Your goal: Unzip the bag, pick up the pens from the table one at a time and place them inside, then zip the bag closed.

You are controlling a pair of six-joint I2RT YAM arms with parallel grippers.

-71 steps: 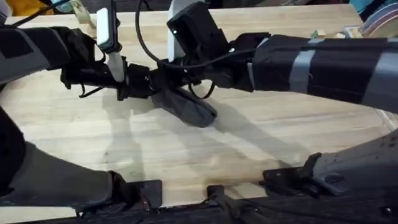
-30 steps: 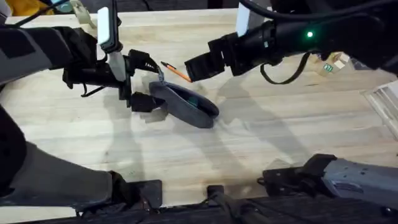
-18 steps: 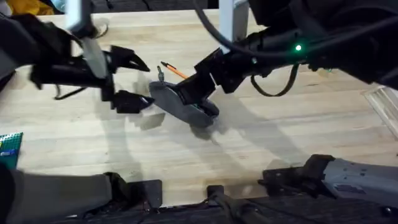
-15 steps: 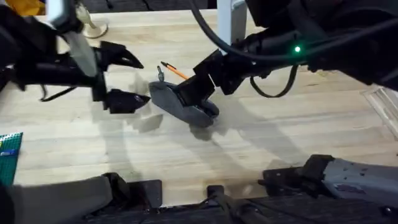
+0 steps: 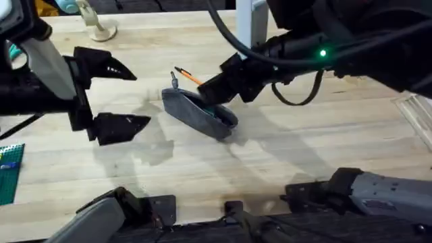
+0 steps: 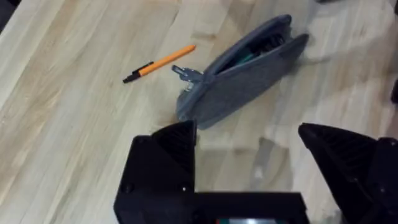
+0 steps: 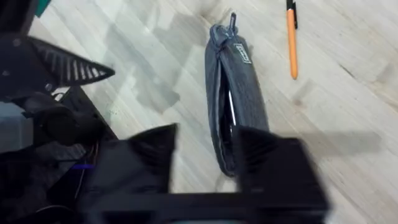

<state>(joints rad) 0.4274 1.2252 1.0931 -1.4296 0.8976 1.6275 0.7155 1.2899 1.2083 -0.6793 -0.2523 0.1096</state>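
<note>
Wooden surface [image 5: 283,142]: one orange pen [image 6: 160,63] lies beside the unzipped bag [image 5: 198,113].
Left hand [image 5: 118,94] is spread, right hand [image 7: 205,152] spread above the bag; pinch the pen mid-barrel.

The right gripper [image 5: 217,86] covers the middle of the bag's far edge in the overhead view, but both ends can be made out. In the right wrist view its own blurred fingers [image 7: 152,155] hide the bag's [image 7: 231,93] end below the jaws, and what lies in the slit of the opening is too dark to name. The orange pen [image 7: 290,38] beyond the jaws is cut off by the picture's edge. In the left wrist view something green shows inside the bag [image 6: 242,71], ahead of the left gripper [image 6: 249,149], too small to identify
</note>
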